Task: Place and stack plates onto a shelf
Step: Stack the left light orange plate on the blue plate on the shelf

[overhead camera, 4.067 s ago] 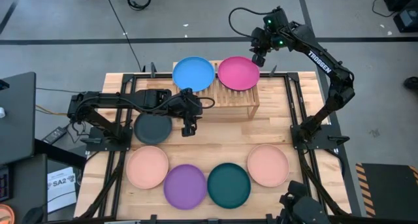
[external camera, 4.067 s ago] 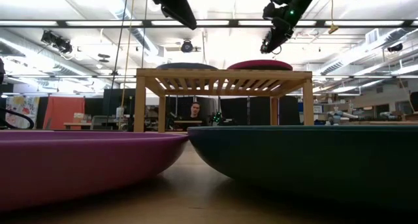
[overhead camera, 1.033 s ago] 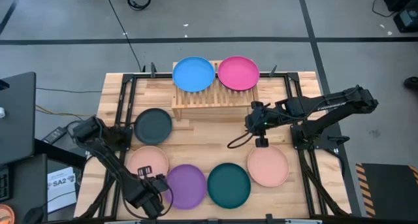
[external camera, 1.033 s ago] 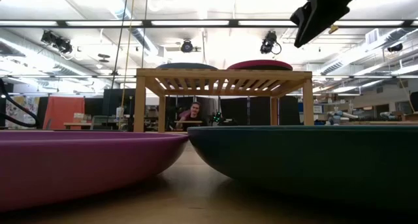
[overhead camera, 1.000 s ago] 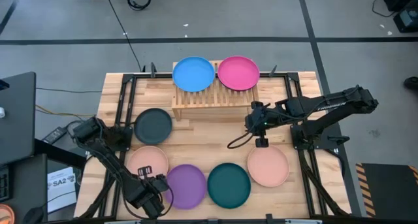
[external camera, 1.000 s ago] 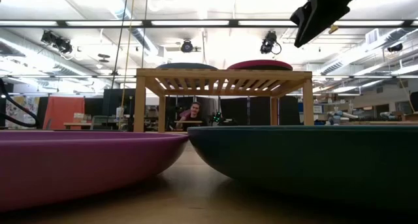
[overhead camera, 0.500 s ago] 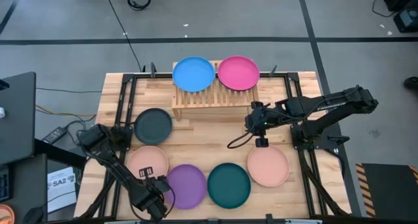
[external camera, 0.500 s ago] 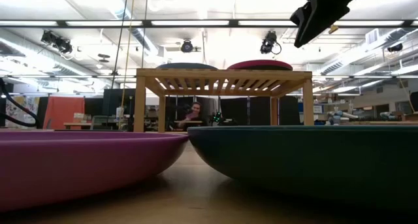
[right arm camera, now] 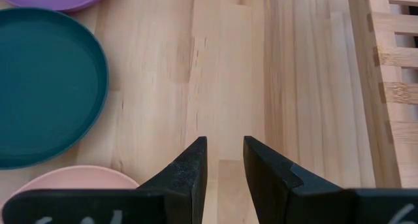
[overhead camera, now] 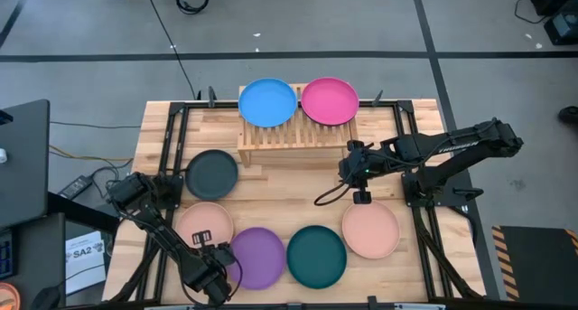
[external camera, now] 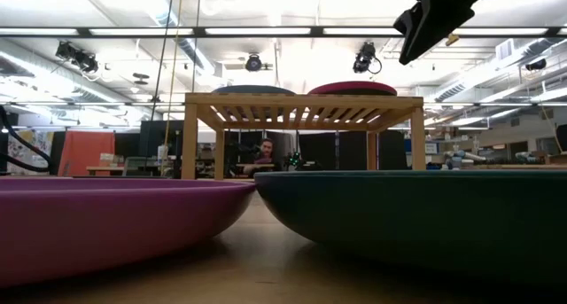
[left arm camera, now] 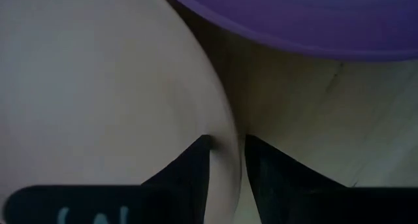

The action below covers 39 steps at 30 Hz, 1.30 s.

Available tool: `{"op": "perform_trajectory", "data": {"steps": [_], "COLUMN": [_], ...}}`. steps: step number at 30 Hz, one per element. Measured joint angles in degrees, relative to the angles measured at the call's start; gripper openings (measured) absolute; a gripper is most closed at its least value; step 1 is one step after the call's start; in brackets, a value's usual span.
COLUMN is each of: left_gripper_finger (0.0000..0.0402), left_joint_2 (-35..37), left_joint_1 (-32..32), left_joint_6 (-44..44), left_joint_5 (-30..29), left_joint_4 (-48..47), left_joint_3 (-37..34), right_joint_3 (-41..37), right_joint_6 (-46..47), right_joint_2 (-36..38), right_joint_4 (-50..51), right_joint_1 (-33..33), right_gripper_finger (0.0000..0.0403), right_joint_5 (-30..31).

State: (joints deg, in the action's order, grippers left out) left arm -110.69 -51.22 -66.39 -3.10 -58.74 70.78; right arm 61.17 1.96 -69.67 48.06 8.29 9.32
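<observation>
Shelf (overhead camera: 298, 134) at the table's far edge, centred: blue plate (overhead camera: 267, 103) and magenta plate (overhead camera: 330, 101) side by side on its slats. On the tabletop: charcoal plate (overhead camera: 211, 173) near the left edge; along the near edge, left peach plate (overhead camera: 202, 227), purple plate (overhead camera: 257, 257), dark teal plate (overhead camera: 316, 255), right peach plate (overhead camera: 371, 229).

Left gripper (left arm camera: 226, 155) low at the near-left corner, fingers narrowly parted straddling the left peach plate's rim, beside the purple plate; can't tell if it's actually clamped.

Right gripper (right arm camera: 225, 157) above bare wood mid-table, right of centre, fingers slightly apart, holding nothing.

Off the table's left edge, a floor sheet (overhead camera: 88, 252) reads "SA2".
</observation>
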Motion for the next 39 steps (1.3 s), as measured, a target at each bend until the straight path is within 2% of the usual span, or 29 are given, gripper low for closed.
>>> {"op": "perform_trajectory", "data": {"steps": [6, 10, 15, 23, 39], "left_gripper_finger": [0.0045, 0.0025, 0.0025, 0.0017, 0.0017], "left_joint_2": [0.00, 0.09, 0.07, 0.07, 0.07], "left_joint_1": [-0.02, -0.02, -0.02, -0.02, 0.12], "left_joint_6": [-0.10, -0.50, -0.39, -0.37, 1.54], "left_joint_5": [-0.04, -0.22, -0.17, 1.03, 0.22], "left_joint_4": [-0.28, -1.12, -5.28, -15.81, -20.85], "left_joint_3": [0.02, 0.03, 0.56, 5.43, 16.72], "right_joint_3": [0.02, 0.02, 0.02, 0.04, 0.07], "right_joint_6": [0.02, 0.02, 0.04, 0.04, 0.04], "right_joint_2": [0.00, 0.00, 0.00, -0.02, -0.02], "right_joint_4": [0.02, 0.02, 0.01, 0.02, 0.02], "right_joint_1": [0.00, 0.00, 0.00, 0.00, 0.00], "right_gripper_finger": [0.0105, 0.0105, 0.0105, 0.0105, 0.0105], "right_joint_5": [-0.04, -0.04, -0.06, -0.04, -0.04]}}
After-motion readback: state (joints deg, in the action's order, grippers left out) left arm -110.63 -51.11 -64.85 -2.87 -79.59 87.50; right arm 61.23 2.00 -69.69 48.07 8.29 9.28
